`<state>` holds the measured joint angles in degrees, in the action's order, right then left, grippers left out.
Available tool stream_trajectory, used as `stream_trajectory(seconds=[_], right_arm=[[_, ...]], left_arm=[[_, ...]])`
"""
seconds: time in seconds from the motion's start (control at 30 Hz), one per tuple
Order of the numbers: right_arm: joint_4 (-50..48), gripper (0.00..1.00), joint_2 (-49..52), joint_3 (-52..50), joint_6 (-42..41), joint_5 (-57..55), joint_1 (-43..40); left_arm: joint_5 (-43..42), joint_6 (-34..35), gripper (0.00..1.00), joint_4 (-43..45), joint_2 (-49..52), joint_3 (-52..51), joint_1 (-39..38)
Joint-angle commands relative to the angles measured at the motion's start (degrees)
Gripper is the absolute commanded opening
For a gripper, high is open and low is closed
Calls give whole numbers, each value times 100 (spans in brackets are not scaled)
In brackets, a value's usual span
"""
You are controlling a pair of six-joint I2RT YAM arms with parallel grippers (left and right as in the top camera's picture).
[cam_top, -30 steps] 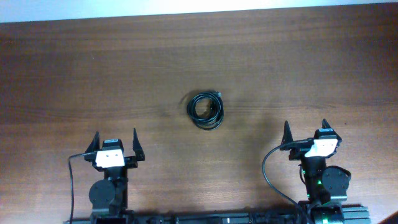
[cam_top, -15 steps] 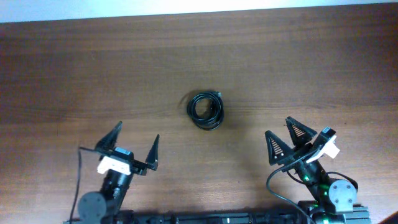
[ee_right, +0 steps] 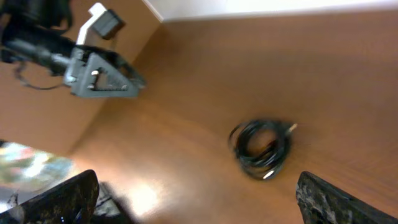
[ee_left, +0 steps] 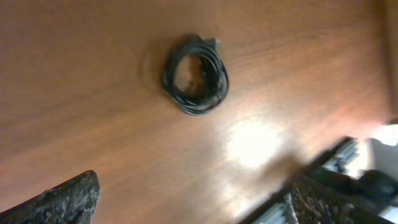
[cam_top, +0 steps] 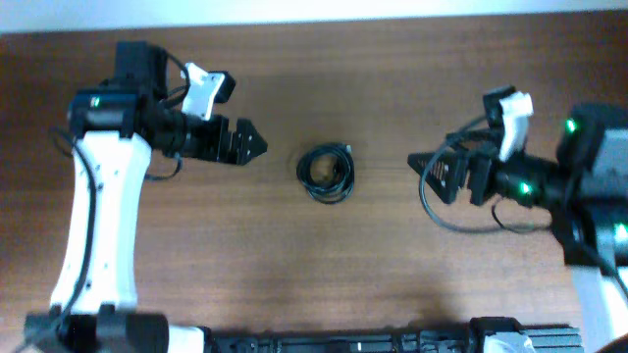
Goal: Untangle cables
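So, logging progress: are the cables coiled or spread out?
Coiled. The cables lie wound together as one small round bundle on the table, with no strand pulled away from it.

The cables (cam_top: pixel 326 173) lie on the table (cam_top: pixel 314 69) between left gripper (cam_top: pixel 261 145) and right gripper (cam_top: pixel 413 160).

Brown wooden table (cam_top: pixel 294 78), perhaps white wall (cam_top: pixel 294 8)

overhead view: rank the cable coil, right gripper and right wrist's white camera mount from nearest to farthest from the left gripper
From the left gripper:
1. cable coil, mid-table, just to its right.
2. right gripper, beyond the coil.
3. white camera mount, farthest right, on the right wrist.
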<state>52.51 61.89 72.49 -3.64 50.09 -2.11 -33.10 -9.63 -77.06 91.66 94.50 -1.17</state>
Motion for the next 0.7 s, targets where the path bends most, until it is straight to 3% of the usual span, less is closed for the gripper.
stream_trajectory(seconds=[0.0,0.03,0.1,0.17,0.33,0.4,0.5,0.57,0.67], right_arm=[[205,98,994,59,-238,426,168],[332,93,1388,59,-243,-79,442],[367,92,2083,59,-479,-1034,1088],[280,92,2916,59,-1266,-2188,1685],[-138,92,3960,57,-1582,-2223,1786],[-225,92,3976,55,-1622,-2232,1786],[-323,92,3976,52,-1624,-2232,1790],[-330,92,3976,52,-1622,-2232,1790],[-339,92,3976,52,-1622,-2232,1790]], left_arm=[[-769,291,99,-66,804,101,4],[-807,289,99,-63,1113,101,-9],[-800,286,99,-17,1539,101,-162],[-761,264,99,125,1899,101,-409],[-243,330,98,1110,2765,101,-1021],[-175,391,75,1296,3136,101,-1231],[-136,404,51,1502,3475,101,-1381],[592,719,48,1679,3477,101,-1381],[636,841,34,1650,3477,90,-1386]])
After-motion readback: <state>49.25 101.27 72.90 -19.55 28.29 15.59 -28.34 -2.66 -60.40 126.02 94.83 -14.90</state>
